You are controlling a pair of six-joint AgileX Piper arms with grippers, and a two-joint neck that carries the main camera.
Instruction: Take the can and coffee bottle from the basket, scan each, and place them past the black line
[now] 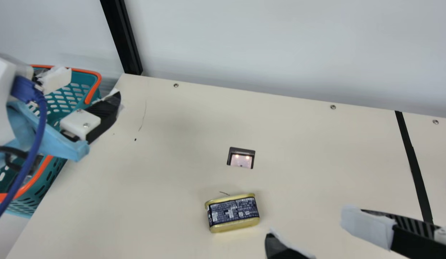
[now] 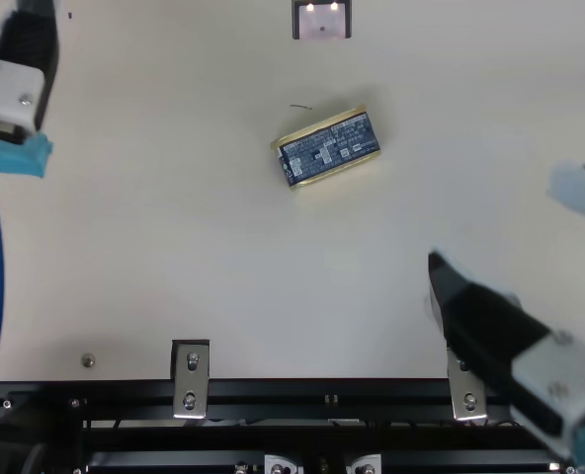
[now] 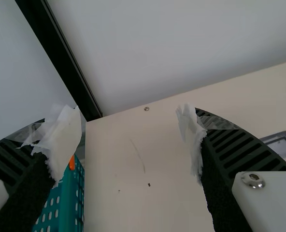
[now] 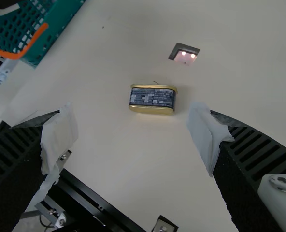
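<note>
Item, nearest you and to the right of the scanner window (image 1: 241, 162): your right gripper (image 1: 306, 225), fingers spread, nothing between them. Item, one can (image 1: 233, 213), gold-rimmed with a dark printed label, lying on the table on your side of the scanner and just short of it, apart from both grippers. Item, well to the scanner's right: the black line (image 1: 413, 162), the can short of it. Item, well to the scanner's left: your left gripper (image 1: 90, 83), fingers apart and empty, near the table-side edge of the basket (image 1: 40, 173). The basket's contents are poorly seen behind the arm, so whether the coffee bottle lies there you cannot fairly be told. Progress, as judged: can out of the basket; its scan not to be confirmed from these views. Outstanding for you: grasp the can with the right gripper, scan it if unscanned, and carry it past the line; the bottle's share appears to remain.
</note>
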